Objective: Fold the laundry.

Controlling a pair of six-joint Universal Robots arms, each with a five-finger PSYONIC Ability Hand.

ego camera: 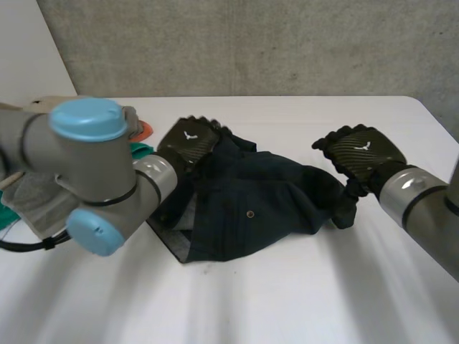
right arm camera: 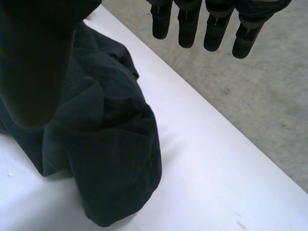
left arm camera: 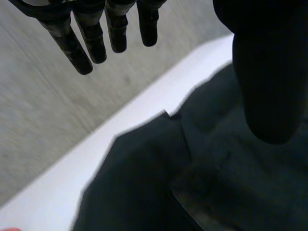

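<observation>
Table: you have a white table (ego camera: pixel 301 301) across the whole head view, with a grey concrete wall (ego camera: pixel 251 43) behind its far edge.

Garment: the dark navy garment (ego camera: pixel 244 201) lies crumpled in the middle of the table, bunched in loose folds and not flat. Its right end is rolled into a thick lump. One edge at the near left is turned up and shows a paler inside.

Left arm: your left arm (ego camera: pixel 86 172) reaches in over the left side of the table and ends at the garment's far-left corner.

Right arm: your right arm (ego camera: pixel 419 208) comes in from the right and ends at the garment's right end.

Left hand: the left hand (ego camera: pixel 188 141) sits over the far-left corner of the garment. In its wrist view the fingers (left arm camera: pixel 91 41) are straight and spread, clear of the cloth, and the thumb (left arm camera: pixel 269 72) hangs above the dark fabric. It grips nothing.

Right hand: the right hand (ego camera: pixel 362 154) sits just above the rolled right end. Its fingers (right arm camera: pixel 187 29) are straight and a little apart, past the cloth, and its thumb (right arm camera: pixel 33 62) is over the fabric. Nothing is pinched.

Other laundry: more clothes (ego camera: pixel 140 148), orange, green and grey, lie at the table's left side, partly behind the left arm.

Button: a small round button (ego camera: pixel 249 213) shows on the garment's near half.
</observation>
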